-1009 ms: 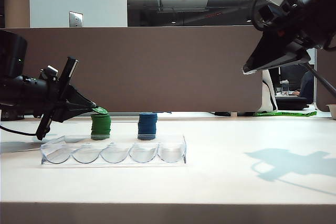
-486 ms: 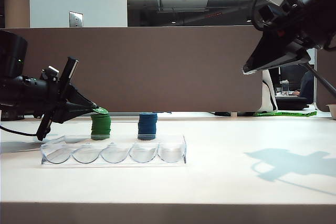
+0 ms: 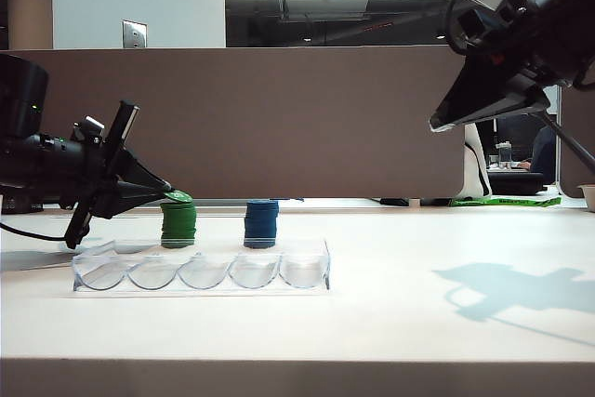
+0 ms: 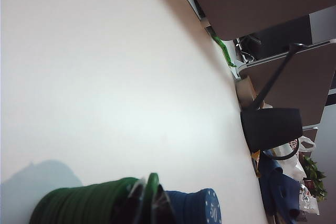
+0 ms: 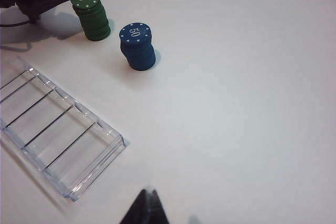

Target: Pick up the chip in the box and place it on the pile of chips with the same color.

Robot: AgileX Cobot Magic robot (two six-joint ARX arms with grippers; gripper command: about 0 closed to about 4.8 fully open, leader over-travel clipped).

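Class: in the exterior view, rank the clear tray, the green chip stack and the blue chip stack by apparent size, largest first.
1. Clear tray, by far the widest.
2. Green stack and blue stack: they look about equal, so no ranking between them.

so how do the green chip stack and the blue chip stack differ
The green poker chip stack shows "20" on top; the blue poker chip stack shows "50". The left gripper has its fingers at the green stack's top chip; the blue stack stands untouched. Both stand upright behind the clear plastic tray, about equally tall.
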